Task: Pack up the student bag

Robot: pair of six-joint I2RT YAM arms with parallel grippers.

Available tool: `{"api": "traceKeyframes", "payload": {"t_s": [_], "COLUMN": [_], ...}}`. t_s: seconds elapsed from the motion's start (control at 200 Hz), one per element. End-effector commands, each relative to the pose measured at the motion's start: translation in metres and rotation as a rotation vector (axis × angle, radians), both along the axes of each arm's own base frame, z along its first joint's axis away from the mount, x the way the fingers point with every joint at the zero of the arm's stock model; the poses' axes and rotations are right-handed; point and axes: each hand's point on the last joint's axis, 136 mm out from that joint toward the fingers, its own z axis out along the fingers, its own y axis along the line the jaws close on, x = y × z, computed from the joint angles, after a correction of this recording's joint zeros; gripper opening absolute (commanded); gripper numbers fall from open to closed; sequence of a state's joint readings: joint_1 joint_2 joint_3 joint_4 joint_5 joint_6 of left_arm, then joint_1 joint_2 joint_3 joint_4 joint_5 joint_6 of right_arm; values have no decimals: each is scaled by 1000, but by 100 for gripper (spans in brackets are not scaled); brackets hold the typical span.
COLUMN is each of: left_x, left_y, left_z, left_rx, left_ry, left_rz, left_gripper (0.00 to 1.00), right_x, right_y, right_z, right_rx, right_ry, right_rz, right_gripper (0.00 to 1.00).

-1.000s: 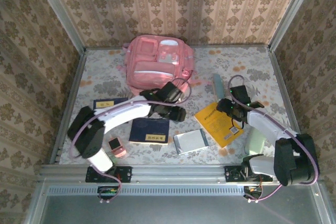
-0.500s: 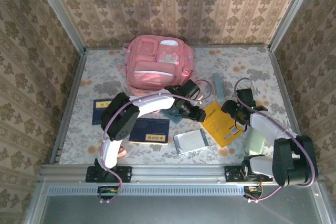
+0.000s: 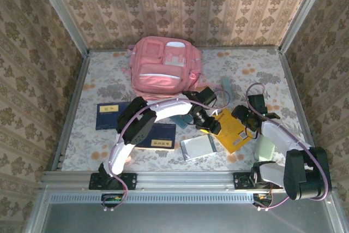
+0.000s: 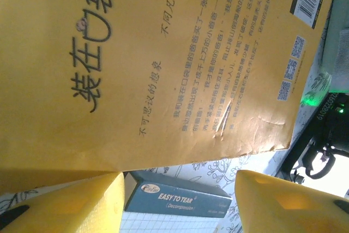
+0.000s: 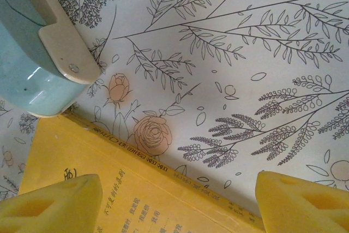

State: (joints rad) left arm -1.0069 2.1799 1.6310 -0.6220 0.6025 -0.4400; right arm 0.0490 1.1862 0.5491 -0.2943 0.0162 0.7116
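While the student bag [image 3: 165, 69] lies at the far middle of the table [image 3: 262, 66], close to the left arm and well apart from the right, a yellow book [image 3: 233, 132] lies nearer. The left gripper [image 4: 179, 177] hovers at its left edge, jaws apart and empty; the right gripper [image 5: 179, 178], spread wide, hovers empty at its right edge.

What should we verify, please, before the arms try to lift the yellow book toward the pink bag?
1. Jaws of left gripper open, nothing held: ok.
2. Jaws of right gripper open, nothing held, over the spine edge of the yellow book: ok.
3. Book lying flat, back cover up: ok.
4. Left grip free of the teal box: not ok, it lies between the jaws beside the book's edge.
5. Opening of the student bag ready: cannot tell.
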Motion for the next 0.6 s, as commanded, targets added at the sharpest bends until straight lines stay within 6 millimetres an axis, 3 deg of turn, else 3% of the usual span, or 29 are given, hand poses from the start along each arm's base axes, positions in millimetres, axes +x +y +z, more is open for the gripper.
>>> {"api": "traceKeyframes", "payload": {"t_s": [0.0,0.125,0.335,0.595], "left_x": [-12,-3,36,65], "left_y": [-4,-4,1,-22], "left_z": [0,-5,-18,-13], "left_rx": [11,28,38,2], "left_ry": [37,22,-27,-57], "left_rz": [-45,-34,92,135], "left_gripper": [57,58,58,59], "right_x": [-4,-4,-2,-1], "right_y": [-4,-1,1,-6], "right_z": [1,-1,-13,-30], "right_rx": [-2,13,21,-21], "right_ry": [-1,-4,25,83], "right_rz": [-25,-17,-11,-14], "right_gripper": [76,76,76,76]}}
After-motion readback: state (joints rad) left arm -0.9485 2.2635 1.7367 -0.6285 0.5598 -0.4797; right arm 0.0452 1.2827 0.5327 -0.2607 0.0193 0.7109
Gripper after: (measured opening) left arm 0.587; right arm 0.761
